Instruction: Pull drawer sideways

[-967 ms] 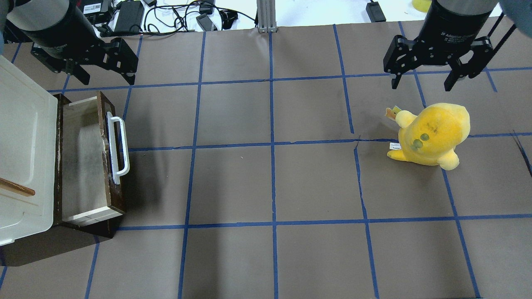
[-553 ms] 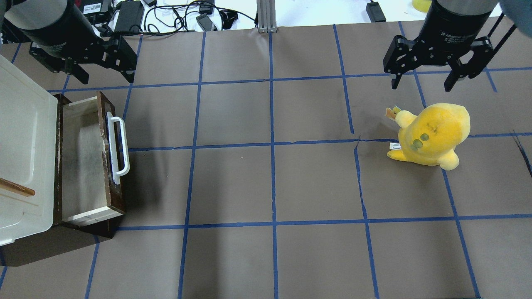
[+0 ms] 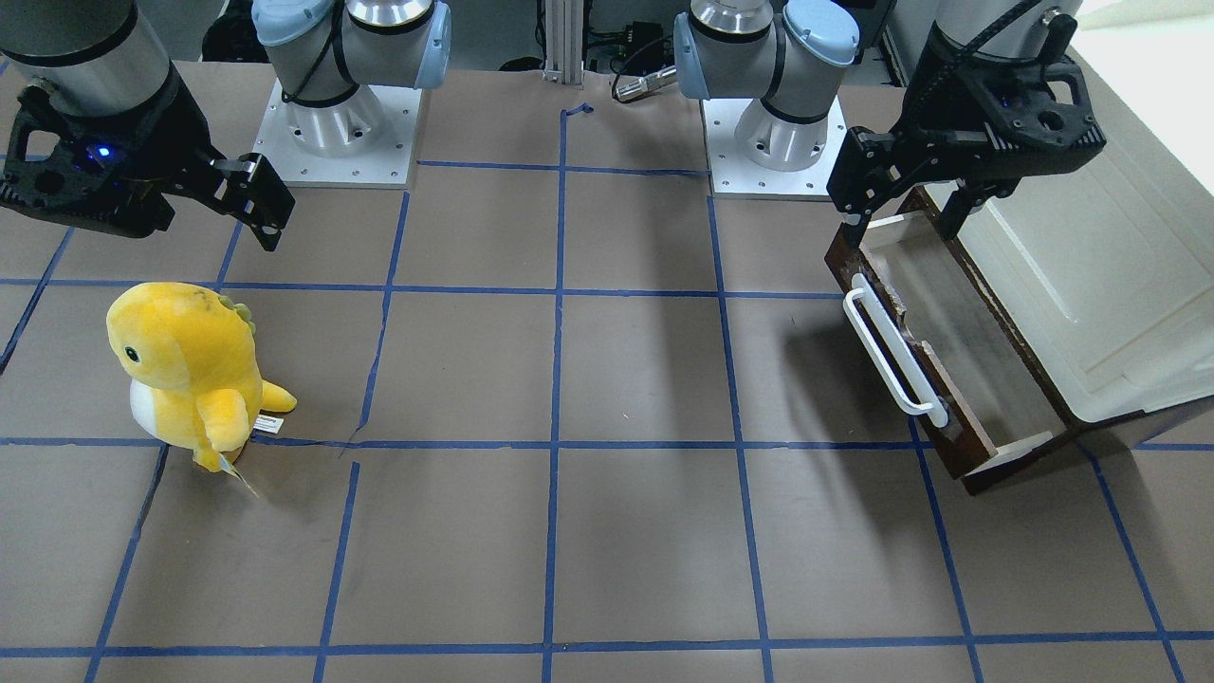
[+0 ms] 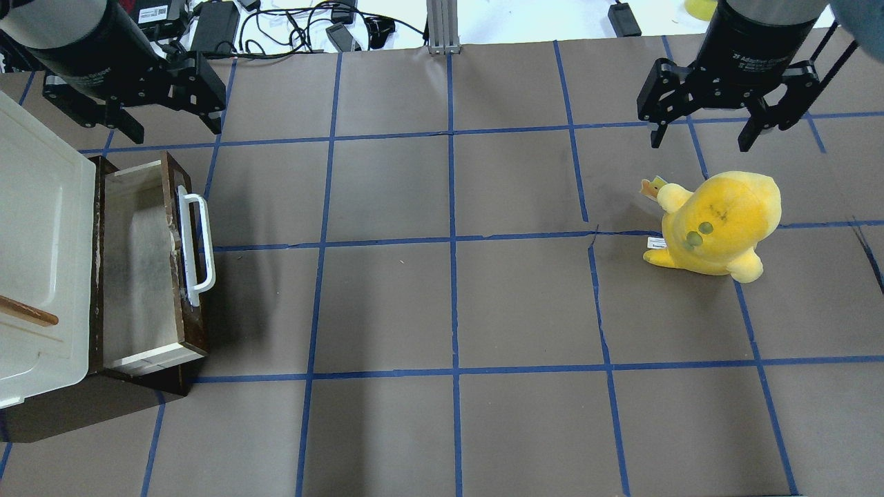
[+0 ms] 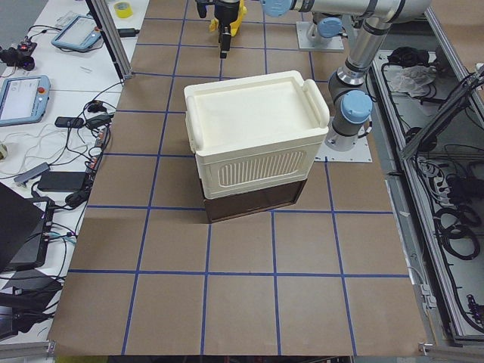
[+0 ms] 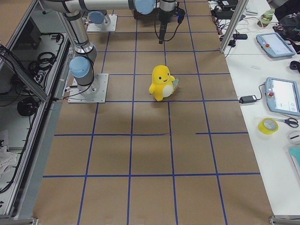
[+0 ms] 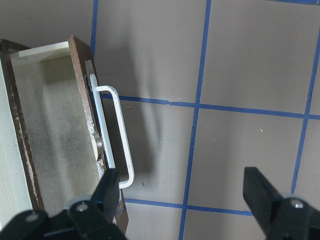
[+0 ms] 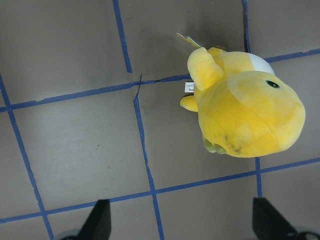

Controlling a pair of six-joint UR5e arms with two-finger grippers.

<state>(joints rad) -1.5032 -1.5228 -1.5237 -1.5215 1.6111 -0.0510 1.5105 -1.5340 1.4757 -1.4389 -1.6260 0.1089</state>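
Note:
The drawer has a dark brown front, a long white bar handle and a pale wood inside. It stands pulled out from under the cream-white cabinet at the table's left. It also shows in the front view and the left wrist view. My left gripper is open and empty. It hangs above the table just beyond the drawer's far end, touching nothing. My right gripper is open and empty, above the table beyond the plush toy.
The big cream-white cabinet with a small wooden handle sits on a dark base at the left edge. A yellow plush toy stands at the right. Cables and power bricks lie beyond the far edge.
My left gripper has turned a little, almost in place, staying open. The drawer, the plush toy and the right gripper have not moved.

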